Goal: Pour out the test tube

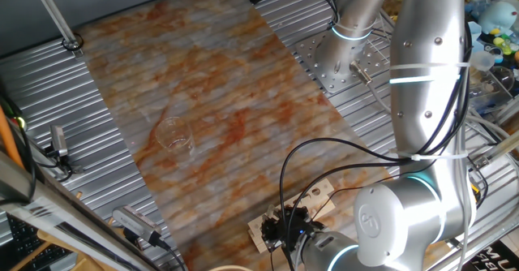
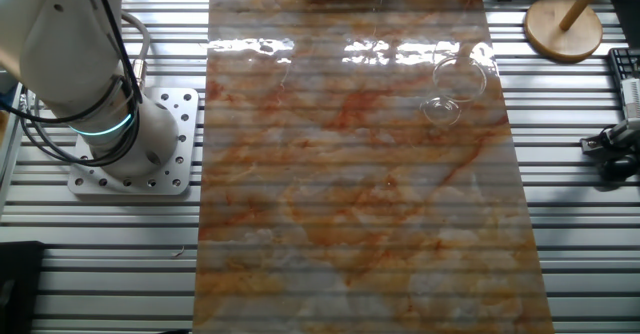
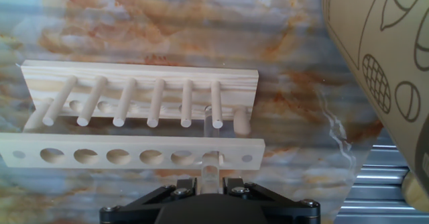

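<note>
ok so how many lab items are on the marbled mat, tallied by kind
wide clear glass beaker: 1
slim clear glass test tube: 1
pale wooden rack with holes: 1
total: 3

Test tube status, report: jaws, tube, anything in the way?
Gripper at the rack, jaws either side of the test tube; closure unclear. Tube upright in the end hole. Beaker stands apart on the mat.

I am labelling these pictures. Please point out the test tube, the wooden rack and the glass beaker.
test tube [image 3: 210,140]: hand view, on its clear wall above the rack's front board.
wooden rack [image 3: 107,155]: hand view, on the front board with holes.
glass beaker [image 2: 452,89]: the other fixed view, on its side wall.
</note>
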Available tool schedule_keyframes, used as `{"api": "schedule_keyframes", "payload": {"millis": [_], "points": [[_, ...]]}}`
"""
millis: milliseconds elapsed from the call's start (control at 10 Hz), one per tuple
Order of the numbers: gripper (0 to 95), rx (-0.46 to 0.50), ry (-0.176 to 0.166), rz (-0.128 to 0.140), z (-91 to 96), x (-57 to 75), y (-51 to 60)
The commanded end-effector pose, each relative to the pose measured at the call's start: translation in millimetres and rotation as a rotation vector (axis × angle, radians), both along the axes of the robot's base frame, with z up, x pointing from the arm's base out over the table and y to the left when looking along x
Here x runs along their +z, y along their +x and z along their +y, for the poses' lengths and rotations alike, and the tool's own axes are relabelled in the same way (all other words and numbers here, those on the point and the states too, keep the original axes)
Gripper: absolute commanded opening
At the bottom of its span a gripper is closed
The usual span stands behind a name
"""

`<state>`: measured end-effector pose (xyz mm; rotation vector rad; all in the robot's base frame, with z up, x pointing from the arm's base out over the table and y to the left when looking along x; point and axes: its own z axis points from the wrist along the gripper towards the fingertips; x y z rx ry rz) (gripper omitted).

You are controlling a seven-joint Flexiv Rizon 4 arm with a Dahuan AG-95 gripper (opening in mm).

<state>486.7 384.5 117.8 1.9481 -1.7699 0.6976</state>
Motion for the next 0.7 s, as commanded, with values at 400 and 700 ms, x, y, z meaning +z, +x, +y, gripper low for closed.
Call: {"api": "schedule_keyframes", "payload": {"millis": [400,700], "points": [[19.0,-0.003,-0.002,-0.004,-1.2,0.4,0.0],[19.0,-0.003,-0.002,-0.004,-2.1,0.4,-0.1]]}}
